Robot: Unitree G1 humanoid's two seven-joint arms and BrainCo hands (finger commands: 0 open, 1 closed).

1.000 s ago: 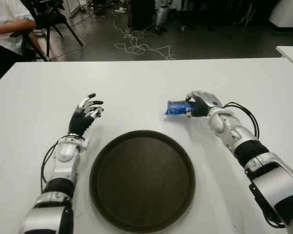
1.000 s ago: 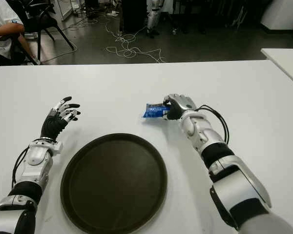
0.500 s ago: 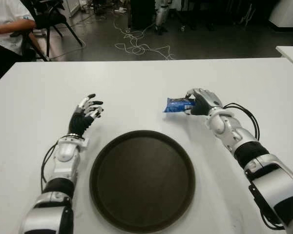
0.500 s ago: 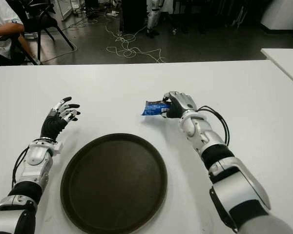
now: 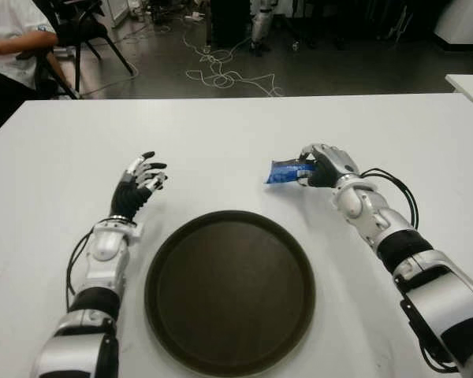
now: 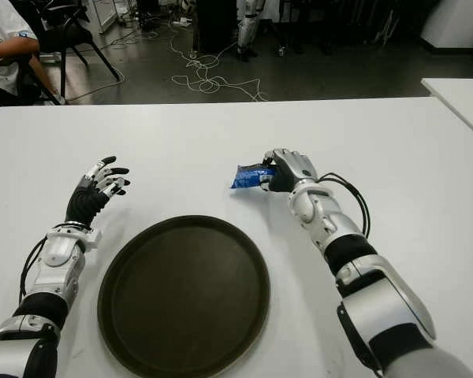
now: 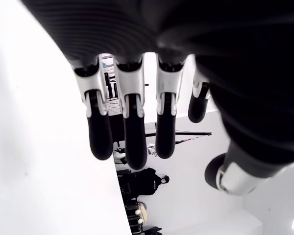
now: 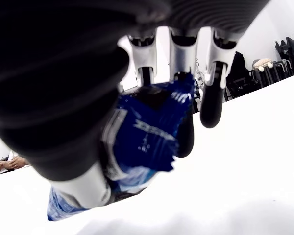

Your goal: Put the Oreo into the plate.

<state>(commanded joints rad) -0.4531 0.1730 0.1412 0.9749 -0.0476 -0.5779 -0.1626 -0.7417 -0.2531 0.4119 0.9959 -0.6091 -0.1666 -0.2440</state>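
Oreo pack in right hand, plate bare

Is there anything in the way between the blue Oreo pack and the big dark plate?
No, nothing visible is in the way. The right robot hand holds the Oreo pack just beyond the plate, with only bare white table between them. The left robot hand shows off to the plate's left, open.
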